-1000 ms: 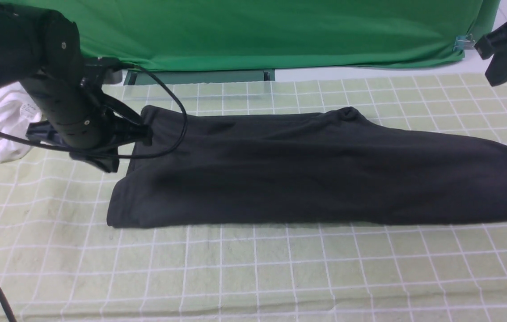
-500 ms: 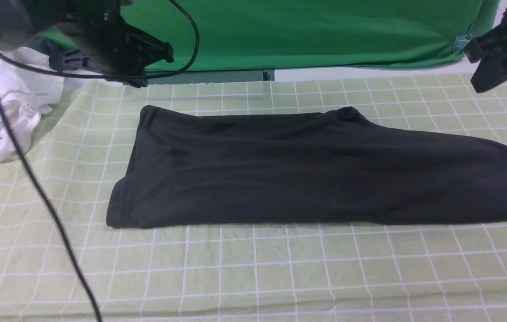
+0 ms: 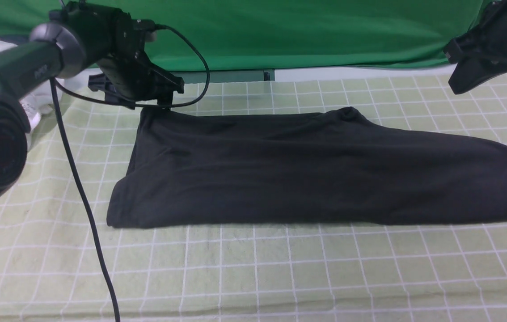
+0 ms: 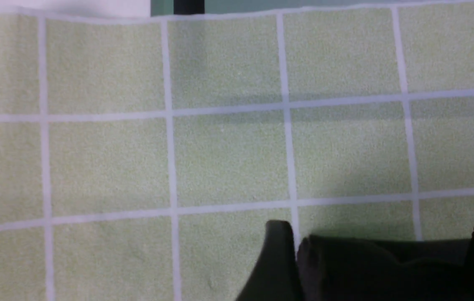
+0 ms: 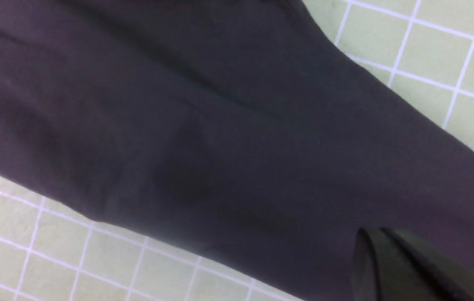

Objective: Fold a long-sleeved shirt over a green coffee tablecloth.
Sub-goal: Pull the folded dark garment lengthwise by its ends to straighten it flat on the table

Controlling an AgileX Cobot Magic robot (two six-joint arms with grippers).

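Observation:
The black long-sleeved shirt (image 3: 302, 170) lies folded into a long band across the green coffee tablecloth (image 3: 280, 268), its sleeve end running off to the right. My left gripper (image 3: 146, 103) sits low at the shirt's far left corner. In the left wrist view that gripper (image 4: 383, 229) is open wide, and the shirt's edge (image 4: 366, 267) lies between its fingers (image 4: 279, 251). My right gripper (image 3: 457, 85) hangs above the far right of the cloth, clear of the shirt. The right wrist view shows this gripper (image 5: 366, 240) shut and empty over the shirt (image 5: 199, 125).
A white garment (image 3: 34, 114) lies bunched at the far left behind my left arm. A bright green backdrop (image 3: 302, 31) hangs along the back edge. A black cable (image 3: 83, 201) trails from the left arm down over the cloth's near left.
My left gripper left the shirt's left side, rose, then came down at the far left corner with its jaws spread. My right gripper drifted slightly left.

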